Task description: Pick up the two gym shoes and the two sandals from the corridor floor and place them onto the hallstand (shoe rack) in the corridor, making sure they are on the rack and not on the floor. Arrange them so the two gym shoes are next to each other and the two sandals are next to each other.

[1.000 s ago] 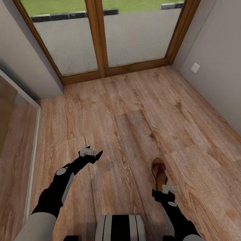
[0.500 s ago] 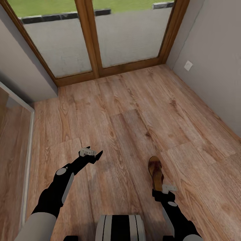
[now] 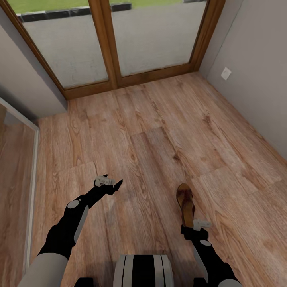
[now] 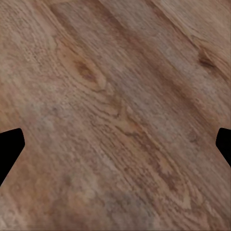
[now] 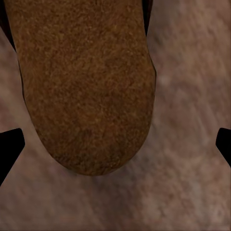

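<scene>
With the head view having swung slightly across the corridor floor (image 3: pixel 159 119), the sandal (image 3: pixel 185 201) lies on it just ahead of the right gripper (image 3: pixel 197 225), both grippers spread wide and empty, left gripper (image 3: pixel 109 184) well aside, so pickup is still pending

Uneven daylight with faint shadows; both wrist views render soft and blurry.

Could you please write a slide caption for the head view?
Right gripper at the heel of a brown sandal on the wood-plank floor; left gripper empty.
</scene>
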You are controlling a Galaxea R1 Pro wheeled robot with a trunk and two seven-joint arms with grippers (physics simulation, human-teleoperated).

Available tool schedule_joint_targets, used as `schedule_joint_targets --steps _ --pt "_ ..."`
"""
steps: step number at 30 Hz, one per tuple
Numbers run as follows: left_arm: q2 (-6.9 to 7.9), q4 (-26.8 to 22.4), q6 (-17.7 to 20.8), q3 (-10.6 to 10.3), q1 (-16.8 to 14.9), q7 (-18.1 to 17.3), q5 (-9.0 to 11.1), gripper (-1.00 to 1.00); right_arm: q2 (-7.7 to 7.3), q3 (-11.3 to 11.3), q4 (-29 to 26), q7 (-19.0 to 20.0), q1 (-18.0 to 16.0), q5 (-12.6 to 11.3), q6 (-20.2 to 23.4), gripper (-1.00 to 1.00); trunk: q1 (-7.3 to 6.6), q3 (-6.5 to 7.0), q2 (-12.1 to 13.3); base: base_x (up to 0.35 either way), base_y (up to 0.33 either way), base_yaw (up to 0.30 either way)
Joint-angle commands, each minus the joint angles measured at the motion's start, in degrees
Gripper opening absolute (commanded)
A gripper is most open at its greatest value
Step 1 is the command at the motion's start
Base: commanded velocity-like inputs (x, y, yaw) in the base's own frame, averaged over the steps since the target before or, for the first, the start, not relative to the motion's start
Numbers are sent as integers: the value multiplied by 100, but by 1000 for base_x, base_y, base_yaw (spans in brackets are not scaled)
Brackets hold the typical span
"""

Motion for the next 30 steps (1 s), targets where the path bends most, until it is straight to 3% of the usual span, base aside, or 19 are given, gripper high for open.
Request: schedule_joint_targets --steps 1,30 --pt "-9 -9 36 26 -2 -48 -27 100 7 -20 -12 -2 0 45 38 100 -1 -7 -1 0 0 -2" --pt "-23 -2 -14 17 73 -50 -27 100 12 -12 -12 -2 0 45 47 100 -1 -88 -1 8 3 0"
